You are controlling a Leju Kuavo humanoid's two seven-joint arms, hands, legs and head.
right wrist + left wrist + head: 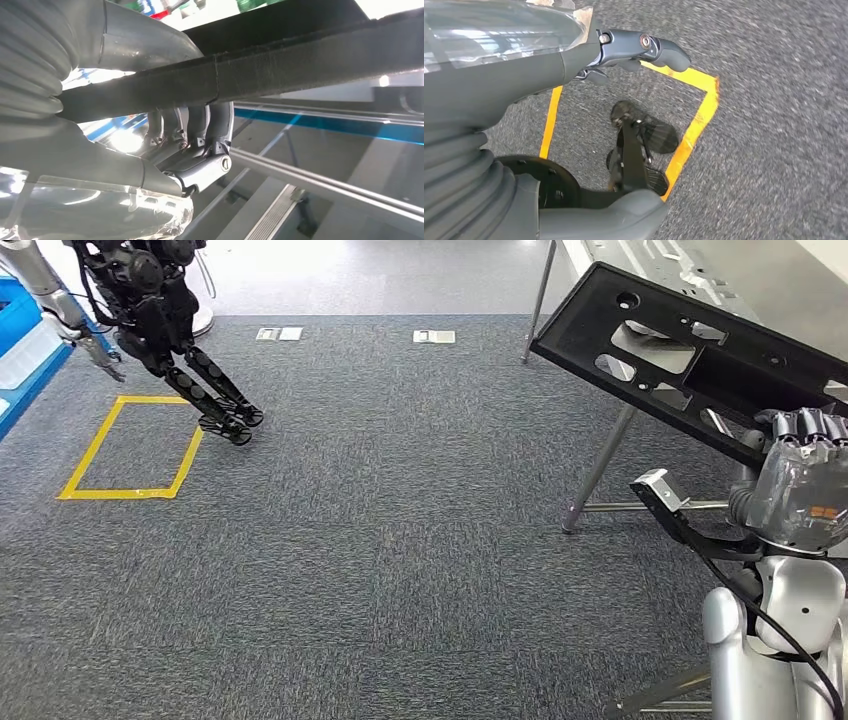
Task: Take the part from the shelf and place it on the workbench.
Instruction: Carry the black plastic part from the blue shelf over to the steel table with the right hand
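Head view: a flat black part (690,360) with several cut-out openings is held tilted at the upper right, its near edge gripped by the right hand (800,480) on the silver arm. Beyond and above the part, the pale workbench (720,265) is seen, with metal legs (598,468) reaching down to the grey carpet (400,540). In the right wrist view the part's edge (300,65) is seen lying across the hand, the dark fingers (200,122) hooked behind it and the thumb pressed on its other face. In the left wrist view the left hand (624,55) is seen holding nothing, its fingers loosely extended above a yellow tape square (696,120) on the carpet.
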